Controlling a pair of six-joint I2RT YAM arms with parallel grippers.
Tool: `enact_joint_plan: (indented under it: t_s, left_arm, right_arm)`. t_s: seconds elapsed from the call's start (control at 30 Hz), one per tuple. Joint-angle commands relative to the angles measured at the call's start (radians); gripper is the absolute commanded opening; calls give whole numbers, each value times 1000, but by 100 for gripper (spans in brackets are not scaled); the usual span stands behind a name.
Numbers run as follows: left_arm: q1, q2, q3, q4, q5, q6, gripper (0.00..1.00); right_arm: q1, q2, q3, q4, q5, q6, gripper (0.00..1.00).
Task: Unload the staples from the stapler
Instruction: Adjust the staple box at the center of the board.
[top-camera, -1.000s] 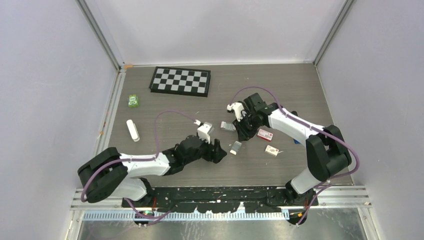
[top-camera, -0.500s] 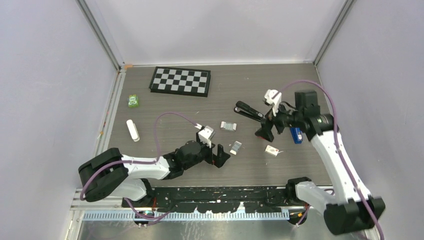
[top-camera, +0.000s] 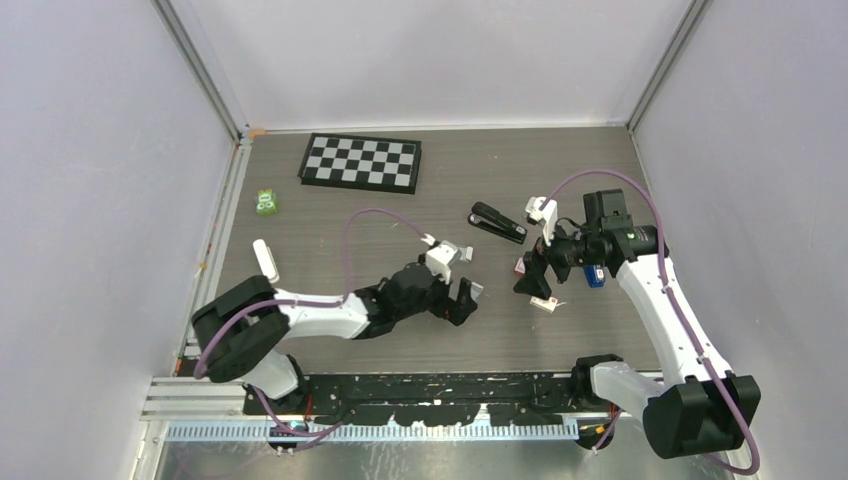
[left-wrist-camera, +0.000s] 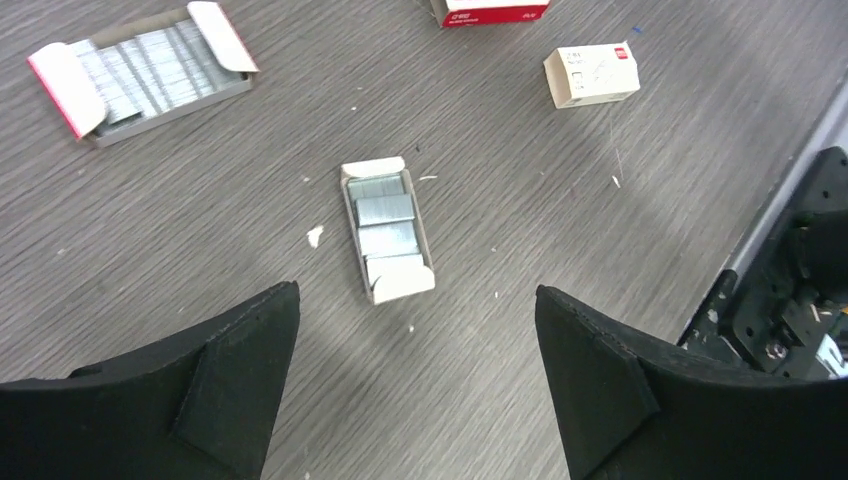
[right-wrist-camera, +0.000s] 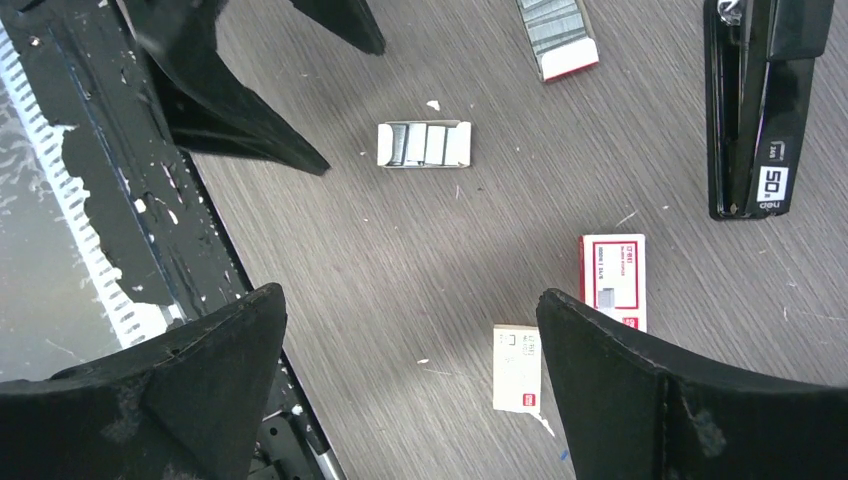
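The black stapler (top-camera: 497, 222) lies shut on the table, also seen in the right wrist view (right-wrist-camera: 765, 100), with neither gripper touching it. A small open box of staples (left-wrist-camera: 387, 228) sits just ahead of my left gripper (left-wrist-camera: 415, 300), which is open and empty. A larger open staple box with red flaps (left-wrist-camera: 140, 70) lies farther off. My right gripper (right-wrist-camera: 410, 300) is open and empty above a small closed box (right-wrist-camera: 517, 367) and a red-and-white staple box (right-wrist-camera: 612, 280), to the near right of the stapler.
A checkerboard (top-camera: 360, 162) lies at the back. A green object (top-camera: 266, 202) and a white stick (top-camera: 265, 260) rest at the left. A blue item (top-camera: 595, 275) sits under the right arm. The table's near rail (right-wrist-camera: 90, 200) is close to both grippers.
The right gripper opened and drew back to the right, leaving the stapler lying on the table. The left gripper opened and moved right, over the small open staple box.
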Motion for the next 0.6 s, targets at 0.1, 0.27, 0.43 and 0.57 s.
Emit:
enact_joint_plan:
  t_s: [0.1, 0.27, 0.43, 0.57]
  left_arm:
    - [-66, 167, 263, -338, -203, 39, 76]
    - [-67, 248, 359, -429, -216, 43, 65]
    - [-67, 303, 417, -456, -203, 62, 62]
    - [-67, 334, 442, -463, -187, 74, 60]
  right_arm:
    - [-26, 7, 47, 5, 38, 29, 100]
    - [-57, 28, 58, -7, 37, 39, 100]
    - [-74, 31, 62, -14, 29, 41, 99]
    - [-79, 29, 62, -14, 28, 41, 99]
